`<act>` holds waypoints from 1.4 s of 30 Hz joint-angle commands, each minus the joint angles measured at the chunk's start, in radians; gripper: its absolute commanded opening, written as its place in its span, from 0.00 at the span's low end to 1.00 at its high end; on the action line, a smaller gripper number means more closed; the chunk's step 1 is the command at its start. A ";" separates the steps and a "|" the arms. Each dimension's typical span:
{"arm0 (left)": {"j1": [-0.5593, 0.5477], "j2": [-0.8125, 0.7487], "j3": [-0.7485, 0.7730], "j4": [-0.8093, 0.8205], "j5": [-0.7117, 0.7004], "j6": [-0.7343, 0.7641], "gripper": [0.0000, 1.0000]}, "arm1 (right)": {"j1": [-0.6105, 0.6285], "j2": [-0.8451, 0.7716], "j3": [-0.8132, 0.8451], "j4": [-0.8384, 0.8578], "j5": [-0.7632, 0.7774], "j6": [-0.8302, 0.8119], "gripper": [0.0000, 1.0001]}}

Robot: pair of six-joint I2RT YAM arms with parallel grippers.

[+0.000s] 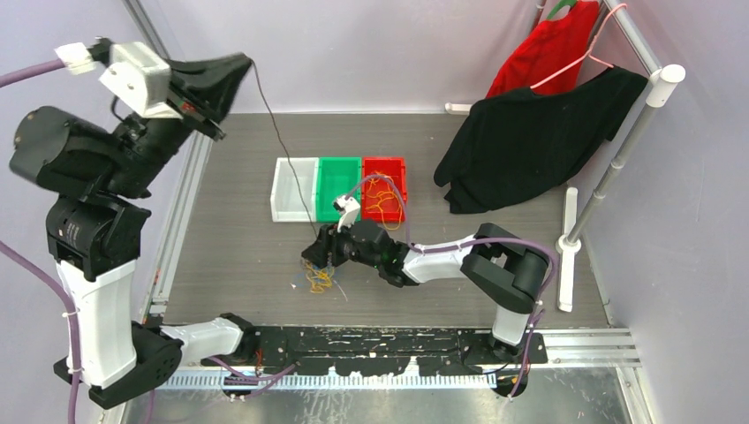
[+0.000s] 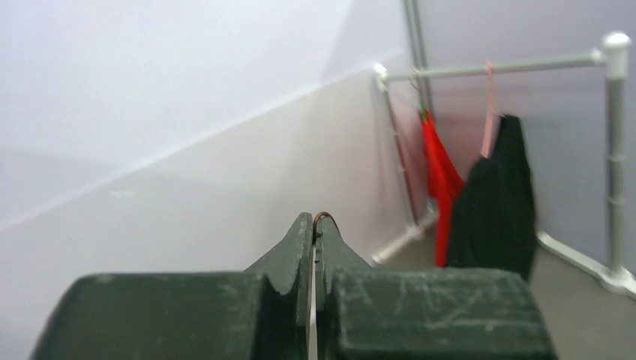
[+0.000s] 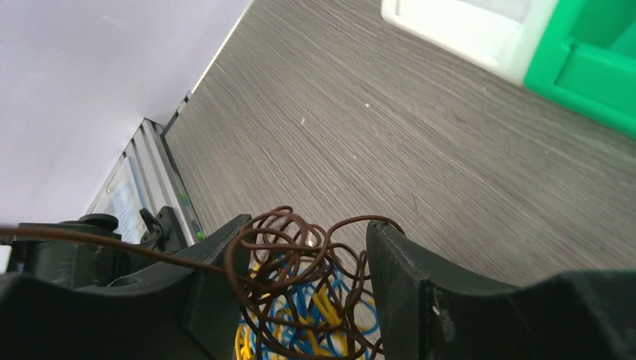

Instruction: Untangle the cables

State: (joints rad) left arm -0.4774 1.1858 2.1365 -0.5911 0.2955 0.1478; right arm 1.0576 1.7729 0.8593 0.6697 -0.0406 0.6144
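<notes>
My left gripper (image 1: 247, 64) is raised high at the far left, shut on a thin brown cable (image 1: 281, 141). In the left wrist view the cable (image 2: 324, 215) loops over the closed fingertips (image 2: 313, 221). The strand runs taut down to a tangle of brown, blue and yellow cables (image 1: 318, 278) on the table. My right gripper (image 1: 320, 256) is low over that tangle. In the right wrist view its fingers (image 3: 307, 240) stand on either side of the tangle (image 3: 300, 277), with brown loops pressed against both.
A white bin (image 1: 284, 215), a green bin (image 1: 340, 181) and a red bin (image 1: 383, 161) holding orange wires stand in a row behind the tangle. A black garment (image 1: 530, 141) and a red one (image 1: 548, 49) hang from a rack (image 1: 618, 150) at the right.
</notes>
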 commanded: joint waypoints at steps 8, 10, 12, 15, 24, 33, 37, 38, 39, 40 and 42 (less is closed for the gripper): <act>0.003 0.033 0.060 0.680 -0.198 0.194 0.00 | 0.008 0.013 -0.054 0.034 0.070 0.040 0.61; 0.003 0.047 0.080 0.708 -0.192 0.234 0.00 | 0.008 0.010 -0.055 0.018 0.073 0.043 0.62; 0.003 0.065 0.101 0.760 -0.201 0.271 0.00 | 0.011 0.005 -0.065 0.008 0.082 0.038 0.63; 0.003 0.117 0.143 0.855 -0.212 0.328 0.00 | 0.012 0.007 -0.067 -0.023 0.102 0.034 0.65; 0.003 0.259 0.375 0.977 -0.207 0.490 0.00 | 0.016 0.034 -0.070 -0.095 0.160 0.073 0.66; 0.003 -0.099 -0.211 0.671 -0.184 0.394 0.00 | 0.013 -0.090 -0.096 -0.124 0.163 0.027 0.81; 0.003 -0.304 -0.544 0.501 -0.219 0.400 0.00 | 0.002 -0.142 -0.070 -0.202 0.134 -0.009 0.82; 0.003 -0.343 -0.609 0.470 -0.263 0.411 0.00 | -0.004 -0.148 -0.067 -0.214 0.130 -0.011 0.80; 0.003 -0.378 -0.678 0.435 -0.302 0.437 0.00 | -0.008 -0.155 -0.063 -0.226 0.127 -0.011 0.78; 0.003 -0.411 -0.741 0.410 -0.343 0.454 0.00 | -0.013 -0.157 -0.061 -0.236 0.124 -0.010 0.76; 0.003 -0.470 -0.858 0.355 -0.407 0.513 0.00 | -0.024 -0.158 -0.055 -0.252 0.106 -0.009 0.71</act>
State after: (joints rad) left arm -0.4774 0.7815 1.4532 -0.0799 0.0410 0.5747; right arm 1.0546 1.6600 0.7609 0.4480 0.0887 0.6289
